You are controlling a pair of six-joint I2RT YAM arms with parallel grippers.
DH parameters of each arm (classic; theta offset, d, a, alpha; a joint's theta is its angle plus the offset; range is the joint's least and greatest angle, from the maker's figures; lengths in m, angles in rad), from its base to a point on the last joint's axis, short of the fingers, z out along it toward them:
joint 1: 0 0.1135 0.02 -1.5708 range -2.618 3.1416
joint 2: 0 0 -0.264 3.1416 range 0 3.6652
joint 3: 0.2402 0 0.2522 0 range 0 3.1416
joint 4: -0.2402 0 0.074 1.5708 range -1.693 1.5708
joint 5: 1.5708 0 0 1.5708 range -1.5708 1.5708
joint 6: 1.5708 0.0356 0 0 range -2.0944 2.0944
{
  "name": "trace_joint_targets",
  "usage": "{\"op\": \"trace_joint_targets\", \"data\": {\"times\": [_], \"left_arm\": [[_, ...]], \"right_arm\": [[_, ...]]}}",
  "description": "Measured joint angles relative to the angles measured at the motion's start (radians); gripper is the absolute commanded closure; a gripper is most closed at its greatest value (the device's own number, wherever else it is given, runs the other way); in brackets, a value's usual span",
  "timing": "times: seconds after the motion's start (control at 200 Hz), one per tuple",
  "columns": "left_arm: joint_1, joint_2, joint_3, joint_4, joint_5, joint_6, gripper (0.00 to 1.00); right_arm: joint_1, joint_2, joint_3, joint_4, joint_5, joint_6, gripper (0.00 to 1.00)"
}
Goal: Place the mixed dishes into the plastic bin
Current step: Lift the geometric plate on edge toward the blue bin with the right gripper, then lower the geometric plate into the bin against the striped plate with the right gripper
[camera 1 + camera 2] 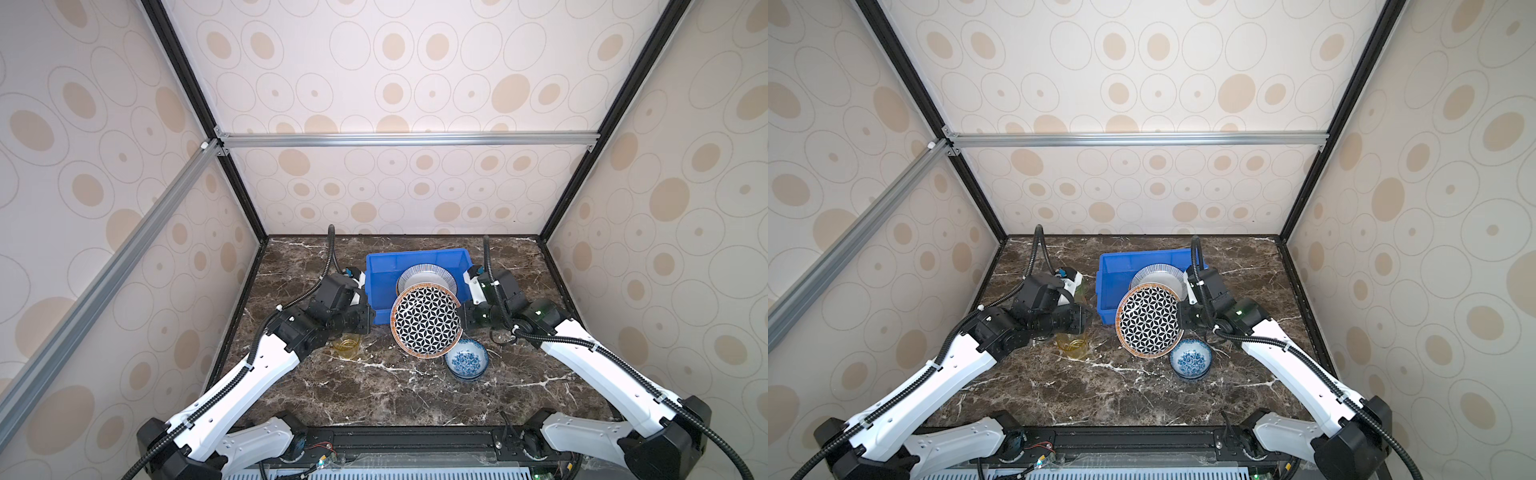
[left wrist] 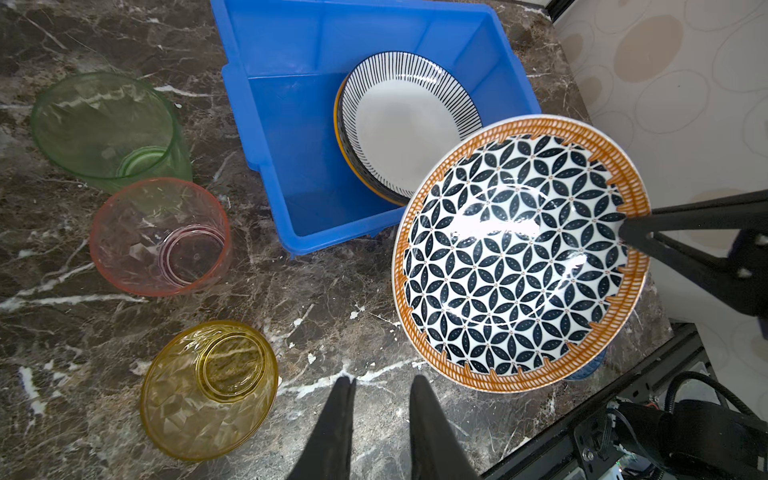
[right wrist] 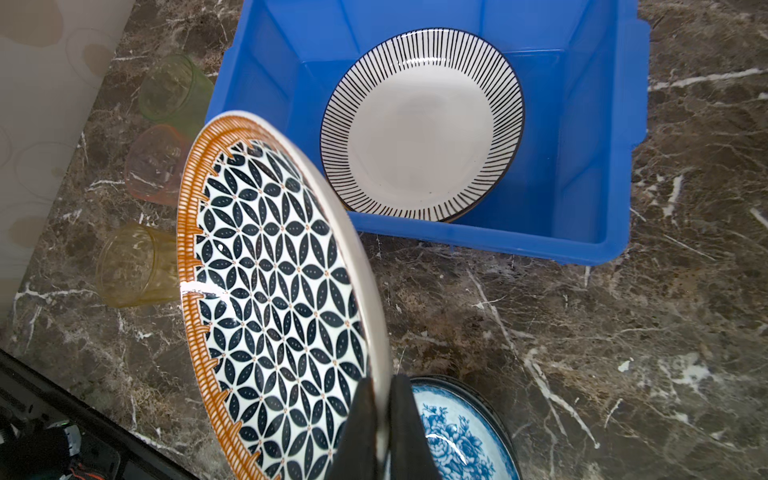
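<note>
My right gripper (image 3: 382, 384) is shut on the rim of the black-white geometric plate (image 1: 426, 320) (image 3: 270, 291). The plate hangs tilted in the air over the near edge of the blue plastic bin (image 1: 382, 266) (image 2: 291, 104). A black-striped plate (image 3: 419, 124) (image 2: 411, 124) lies inside the bin on top of another plate. My left gripper (image 2: 382, 380) is open and empty, hovering left of the held plate beside the yellow cup (image 2: 208, 390) (image 1: 346, 345). The pink cup (image 2: 160, 237) and green cup (image 2: 104, 124) stand left of the bin.
Stacked blue-floral bowls (image 1: 466, 358) (image 3: 453, 440) sit on the marble table just below the held plate, near my right gripper. Patterned walls and a black frame close in the table on three sides.
</note>
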Motion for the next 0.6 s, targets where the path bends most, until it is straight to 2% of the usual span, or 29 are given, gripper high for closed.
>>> {"op": "trace_joint_targets", "data": {"times": [0.6], "left_arm": [[0.0,0.089,0.045,0.042,0.01,0.034,0.75]], "right_arm": [[-0.185,0.029,0.0,0.121,-0.154,0.071,1.0]]}}
